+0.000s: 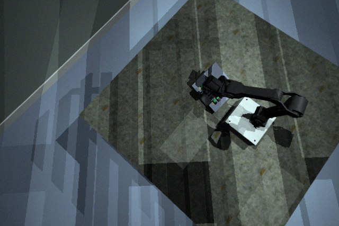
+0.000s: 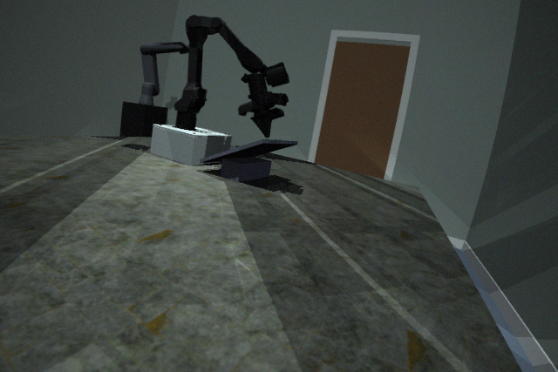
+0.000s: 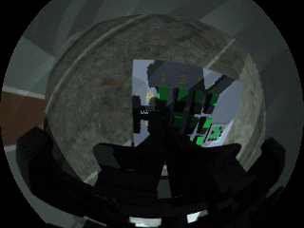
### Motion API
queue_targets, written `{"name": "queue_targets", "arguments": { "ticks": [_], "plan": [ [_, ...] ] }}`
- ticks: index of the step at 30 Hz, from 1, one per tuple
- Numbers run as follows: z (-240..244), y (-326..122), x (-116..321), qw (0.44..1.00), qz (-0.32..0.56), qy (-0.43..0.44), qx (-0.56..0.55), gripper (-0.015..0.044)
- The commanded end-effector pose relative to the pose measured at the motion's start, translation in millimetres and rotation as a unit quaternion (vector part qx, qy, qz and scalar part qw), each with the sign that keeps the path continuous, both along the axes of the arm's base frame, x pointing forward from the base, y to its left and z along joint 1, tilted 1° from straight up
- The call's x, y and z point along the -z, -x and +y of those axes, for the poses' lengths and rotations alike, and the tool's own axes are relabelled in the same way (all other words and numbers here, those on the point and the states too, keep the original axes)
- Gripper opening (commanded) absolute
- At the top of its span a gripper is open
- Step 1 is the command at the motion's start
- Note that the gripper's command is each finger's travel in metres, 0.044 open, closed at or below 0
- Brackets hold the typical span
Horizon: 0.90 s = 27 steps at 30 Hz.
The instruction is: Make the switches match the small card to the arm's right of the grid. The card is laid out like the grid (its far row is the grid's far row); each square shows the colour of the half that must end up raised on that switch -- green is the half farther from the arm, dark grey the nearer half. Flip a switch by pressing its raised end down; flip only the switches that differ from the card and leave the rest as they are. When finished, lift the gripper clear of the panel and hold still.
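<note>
Above the tilted, smooth grey panel [image 1: 215, 68] [image 2: 256, 148] [image 3: 228, 97] with its blocky green-and-dark switches [image 3: 198, 97], the black gripper [image 1: 201, 92] [image 2: 268, 134] [image 3: 161, 125] points down, fully closed and empty, perhaps just clear of it.

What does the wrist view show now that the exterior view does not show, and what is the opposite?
Only the wrist view: the small card, yellow markings such as "1" and "2", and the individual switches with their green and dark halves.

Only the exterior view: a second, grey arm on a dark block, and the side of the white base under the black arm.

Both: the panel, the gripper with its fingers shut, and part of the brown door.
</note>
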State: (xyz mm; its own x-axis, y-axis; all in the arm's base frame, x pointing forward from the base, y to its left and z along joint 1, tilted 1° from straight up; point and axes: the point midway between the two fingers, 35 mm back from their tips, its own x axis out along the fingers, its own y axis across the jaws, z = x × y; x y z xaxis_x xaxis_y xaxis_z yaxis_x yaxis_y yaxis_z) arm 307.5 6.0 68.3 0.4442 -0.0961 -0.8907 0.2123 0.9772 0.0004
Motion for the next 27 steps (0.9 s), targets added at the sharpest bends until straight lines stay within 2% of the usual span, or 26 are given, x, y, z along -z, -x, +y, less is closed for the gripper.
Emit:
{"name": "queue_targets", "arguments": {
  "ticks": [1,27],
  "plan": [
    [0,1,7,1.000,0.006,-0.001,-0.003,0.0000],
    [-1,-5,18,1.000,0.006,-0.001,-0.003,0.0000]
  ]
}}
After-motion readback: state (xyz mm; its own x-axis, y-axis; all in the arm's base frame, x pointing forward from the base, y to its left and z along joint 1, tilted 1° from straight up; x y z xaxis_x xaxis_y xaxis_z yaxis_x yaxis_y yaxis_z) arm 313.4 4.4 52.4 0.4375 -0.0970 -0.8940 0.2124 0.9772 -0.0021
